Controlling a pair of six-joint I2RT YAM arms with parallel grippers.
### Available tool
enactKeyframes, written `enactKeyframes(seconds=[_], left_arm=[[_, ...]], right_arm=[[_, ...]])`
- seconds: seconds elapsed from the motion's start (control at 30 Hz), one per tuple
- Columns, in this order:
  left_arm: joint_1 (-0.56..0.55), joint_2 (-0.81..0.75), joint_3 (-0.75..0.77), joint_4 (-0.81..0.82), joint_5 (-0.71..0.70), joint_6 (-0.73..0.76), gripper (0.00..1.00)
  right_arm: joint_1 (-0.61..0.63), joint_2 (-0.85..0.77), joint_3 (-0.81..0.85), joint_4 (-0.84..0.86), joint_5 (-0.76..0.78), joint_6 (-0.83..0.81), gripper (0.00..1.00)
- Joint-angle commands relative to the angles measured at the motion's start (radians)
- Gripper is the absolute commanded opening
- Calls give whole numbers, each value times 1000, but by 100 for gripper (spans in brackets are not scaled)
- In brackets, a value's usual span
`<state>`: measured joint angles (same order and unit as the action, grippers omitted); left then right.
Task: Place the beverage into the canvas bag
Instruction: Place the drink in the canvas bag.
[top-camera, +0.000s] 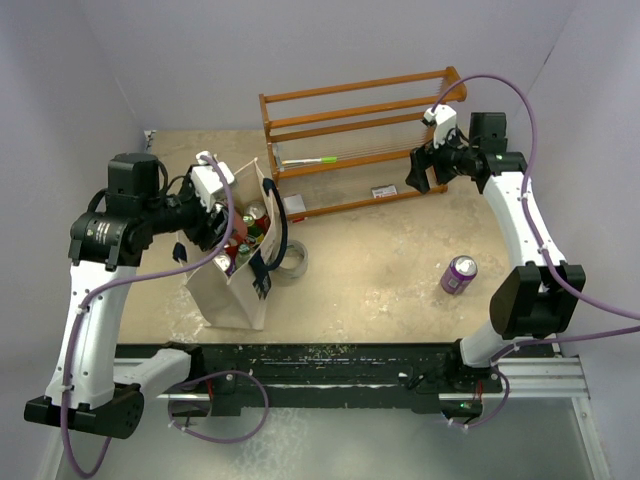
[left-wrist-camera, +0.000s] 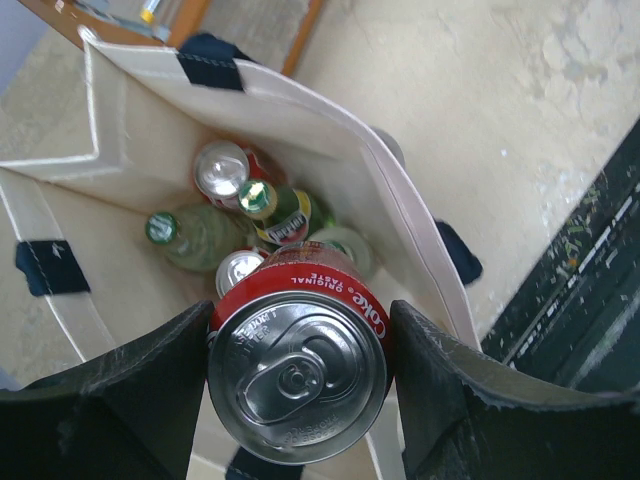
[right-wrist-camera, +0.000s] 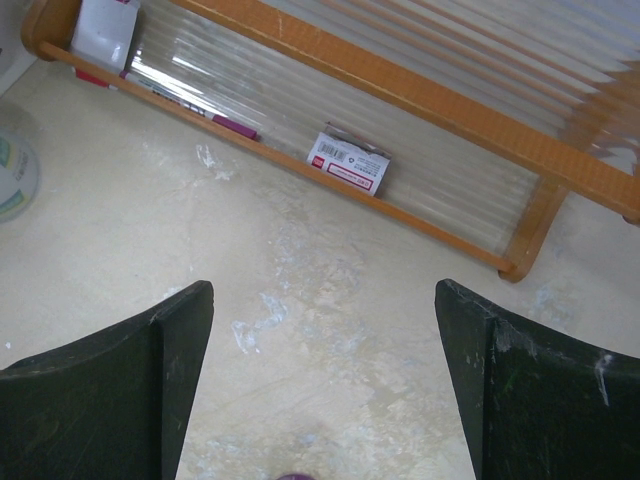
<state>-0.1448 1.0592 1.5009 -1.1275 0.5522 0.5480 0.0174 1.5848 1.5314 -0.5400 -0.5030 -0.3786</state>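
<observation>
My left gripper (left-wrist-camera: 296, 350) is shut tight on a red can (left-wrist-camera: 298, 390). One finger (left-wrist-camera: 130, 390) presses on the left side of the can and the other presses on the right side. The can is tilted at a slant, with its shiny top and pull tab facing my camera. White words run around its red rim.

The can hangs right over the open mouth of the bag (left-wrist-camera: 300, 130). It is up above the drinks in there and does not touch them. The bag is cream with dark blue straps, and it stands on the counter (top-camera: 380, 250), on the left side. Down inside it I see a green bottle (left-wrist-camera: 190, 240), a bottle with a yellow label (left-wrist-camera: 270, 205) and a can with a silver top (left-wrist-camera: 222, 168), all packed close together.

My right gripper (right-wrist-camera: 320, 320) is wide open and holds nothing. It hangs over the bare counter, near the low shelf of the wooden rack (right-wrist-camera: 400, 95). A small box (right-wrist-camera: 348, 160) lies on that shelf. A purple can (top-camera: 459, 274) stands on the counter by my right arm, well apart from the bag.
</observation>
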Motion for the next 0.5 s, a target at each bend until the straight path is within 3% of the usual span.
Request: enactKeyframes(seconds=[0.0, 0.3, 0.47], left_arm=[[8, -81, 34, -101, 10, 69, 0], [8, -109, 38, -403, 20, 117, 0], [9, -122, -54, -412, 1, 119, 0]], right_arm=[[25, -38, 0, 74, -68, 0, 92], [87, 15, -28, 159, -115, 46, 92], [137, 32, -27, 188, -142, 44, 92]])
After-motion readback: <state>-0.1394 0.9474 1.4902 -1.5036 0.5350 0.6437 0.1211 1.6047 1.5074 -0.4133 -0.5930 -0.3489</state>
